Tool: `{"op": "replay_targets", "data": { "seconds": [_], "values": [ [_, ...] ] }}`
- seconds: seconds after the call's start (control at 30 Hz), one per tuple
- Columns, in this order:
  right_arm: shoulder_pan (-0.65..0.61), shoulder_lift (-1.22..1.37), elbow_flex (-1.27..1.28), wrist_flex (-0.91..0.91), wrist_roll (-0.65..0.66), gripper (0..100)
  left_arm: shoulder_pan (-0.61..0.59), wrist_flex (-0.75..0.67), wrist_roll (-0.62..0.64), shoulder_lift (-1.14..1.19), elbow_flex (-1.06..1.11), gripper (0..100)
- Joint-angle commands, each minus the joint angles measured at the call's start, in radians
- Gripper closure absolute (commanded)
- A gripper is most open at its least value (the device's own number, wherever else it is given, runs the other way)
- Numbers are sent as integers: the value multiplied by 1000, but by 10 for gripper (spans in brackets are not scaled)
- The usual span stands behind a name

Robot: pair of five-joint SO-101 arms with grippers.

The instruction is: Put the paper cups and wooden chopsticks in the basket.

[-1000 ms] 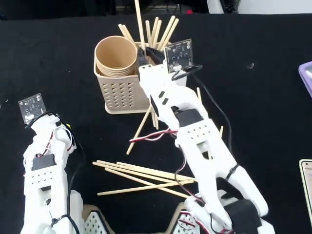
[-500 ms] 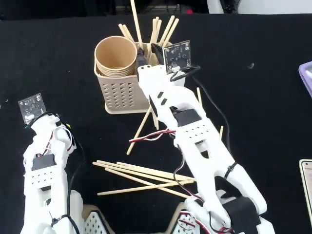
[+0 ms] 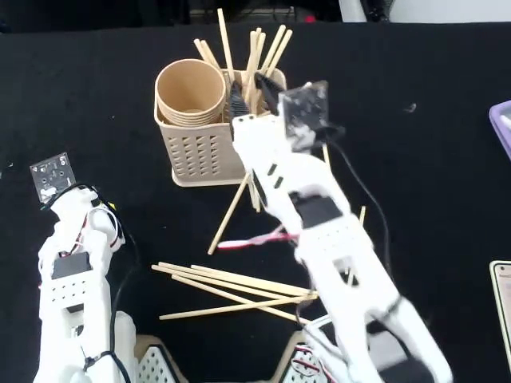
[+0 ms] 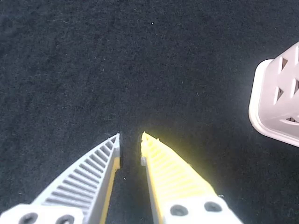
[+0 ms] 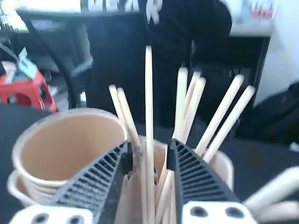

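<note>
Right hand [image 5: 148, 143] points nearly level over the basket [image 3: 200, 155], its arm stretched forward across the table [image 3: 415, 199]. Its fingers stand partly apart on either side of one upright chopstick [image 5: 148, 93] without clamping it. Stacked paper cups [image 3: 190, 92] sit in the basket just beside it. Loose chopsticks [image 3: 231, 289] lie on the table near the arms' bases. Left hand [image 4: 130, 136], parted by a narrow gap and holding nothing, hangs over bare table, its arm folded back.

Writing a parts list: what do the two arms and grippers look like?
The left arm and right arm are white printed shells with black servos, red wires and a black square camera board at the wrist. The left gripper has one grey and one yellow ribbed finger; the right gripper has black ones.
</note>
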Motion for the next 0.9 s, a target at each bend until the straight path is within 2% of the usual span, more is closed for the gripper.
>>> {"op": "replay_targets", "data": {
  "seconds": [0.0,0.17,0.27,0.37,0.43,0.53,0.73,0.87],
  "values": [
    [12,-243,12,140,2,868,-1,-14,-2,-23,-10,917],
    [48,-496,4,565,23,868,-2,-14,-2,-23,-10,917],
    [178,-556,2,743,110,868,-2,-14,-2,-23,-10,917],
    [342,-510,27,864,144,866,-1,-14,-2,-23,-10,917],
    [423,-435,59,888,198,864,-1,-14,-2,-23,-10,917],
    [480,-260,77,890,298,864,-1,-14,-2,-23,-10,917],
    [483,134,8,884,394,864,-1,-14,-2,-23,-10,917],
    [440,351,-133,891,405,863,-1,-14,-2,-23,-10,917]
  ]
}}
